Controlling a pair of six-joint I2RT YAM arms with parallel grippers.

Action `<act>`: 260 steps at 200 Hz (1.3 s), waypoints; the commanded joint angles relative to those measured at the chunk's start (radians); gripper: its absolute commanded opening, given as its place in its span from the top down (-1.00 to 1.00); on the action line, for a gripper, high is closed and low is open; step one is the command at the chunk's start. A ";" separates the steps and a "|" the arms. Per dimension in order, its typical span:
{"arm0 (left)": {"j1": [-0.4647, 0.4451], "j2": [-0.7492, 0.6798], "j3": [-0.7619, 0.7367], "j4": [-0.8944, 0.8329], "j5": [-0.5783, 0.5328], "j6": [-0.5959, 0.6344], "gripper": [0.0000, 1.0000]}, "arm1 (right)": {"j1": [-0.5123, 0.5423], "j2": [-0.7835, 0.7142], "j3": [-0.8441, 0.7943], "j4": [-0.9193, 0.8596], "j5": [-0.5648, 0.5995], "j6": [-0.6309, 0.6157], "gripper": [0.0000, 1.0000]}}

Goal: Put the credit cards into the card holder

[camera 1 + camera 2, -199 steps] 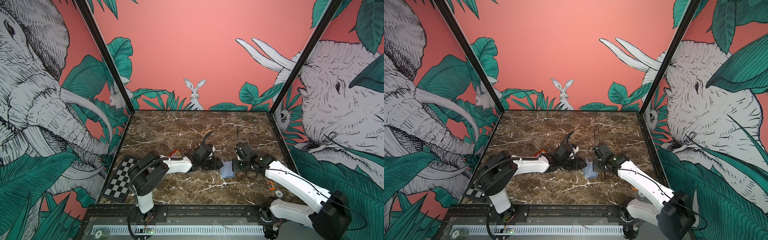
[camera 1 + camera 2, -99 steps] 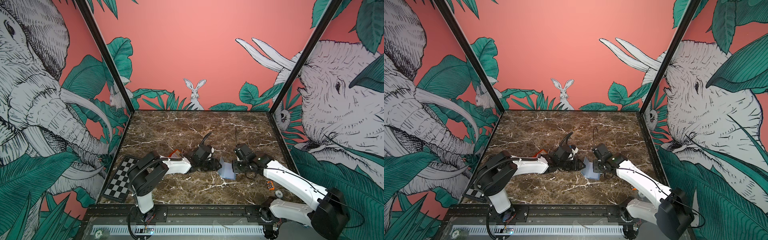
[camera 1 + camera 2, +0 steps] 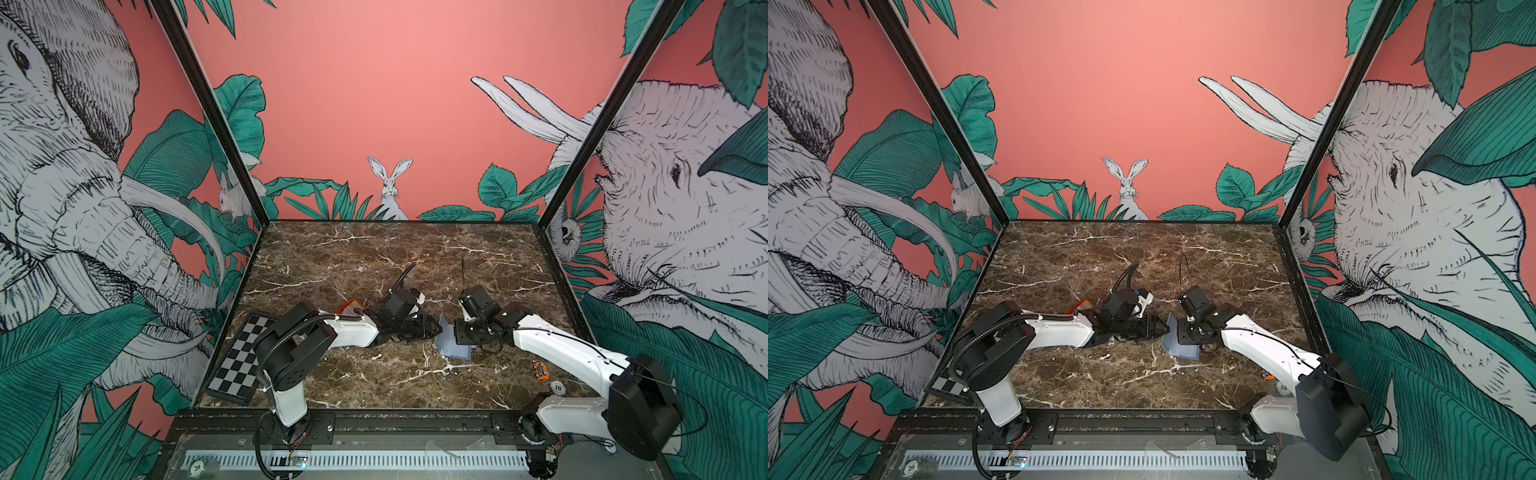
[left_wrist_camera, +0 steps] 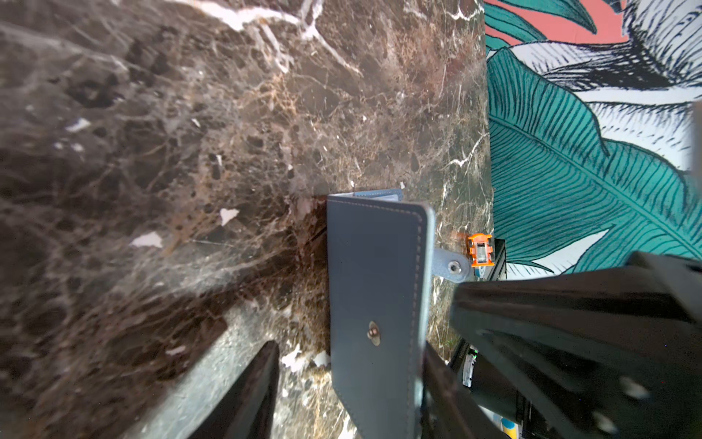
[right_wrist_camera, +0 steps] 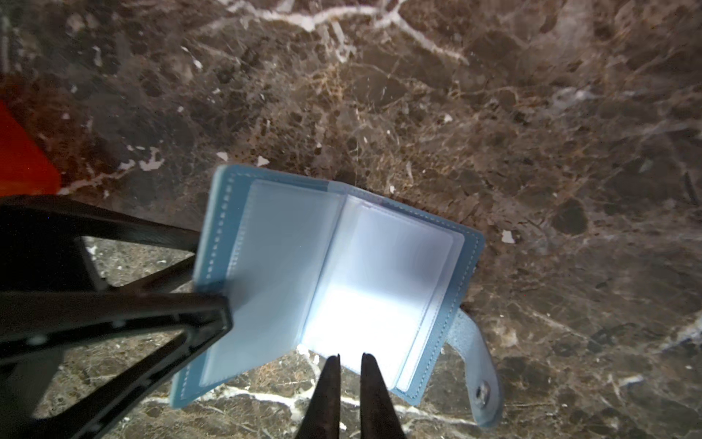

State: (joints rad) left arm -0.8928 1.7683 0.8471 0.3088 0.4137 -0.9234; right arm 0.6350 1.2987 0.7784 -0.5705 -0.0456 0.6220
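The card holder [image 5: 334,281] lies open on the tabletop [image 3: 374,257]. Your left pincer [image 4: 348,346] stands open around its raised cover [image 4: 376,285]. Your right pincer [image 5: 350,359], almost closed, points at its clear sleeves [image 5: 383,266]. Hold the cover steady and open one sleeve gently.

The slate-blue card holder [image 3: 455,353] lies open on the marble table [image 3: 374,257], between the left gripper [image 3: 437,331] and the right gripper [image 3: 459,340], one cover tilted up beside the left one.
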 commanded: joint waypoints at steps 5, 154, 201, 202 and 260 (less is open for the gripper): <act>0.009 -0.033 -0.019 0.043 0.014 -0.011 -0.15 | 0.005 0.035 -0.027 0.033 0.011 0.013 0.79; 0.018 0.030 -0.031 0.223 0.102 -0.077 0.65 | 0.000 0.073 -0.067 0.056 0.046 0.024 0.90; 0.018 0.041 -0.033 0.229 0.100 -0.085 0.78 | 0.000 0.041 -0.062 0.046 0.046 0.025 0.91; 0.017 0.041 -0.033 0.229 0.100 -0.084 0.79 | 0.000 0.040 -0.062 0.046 0.047 0.026 0.92; 0.018 0.035 -0.042 0.262 0.108 -0.105 0.96 | -0.009 -0.048 -0.040 0.097 -0.082 0.036 0.73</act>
State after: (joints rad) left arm -0.8780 1.8072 0.8227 0.5266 0.5121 -1.0096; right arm 0.6327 1.2819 0.7136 -0.5091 -0.0540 0.6479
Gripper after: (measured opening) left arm 0.061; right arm 0.092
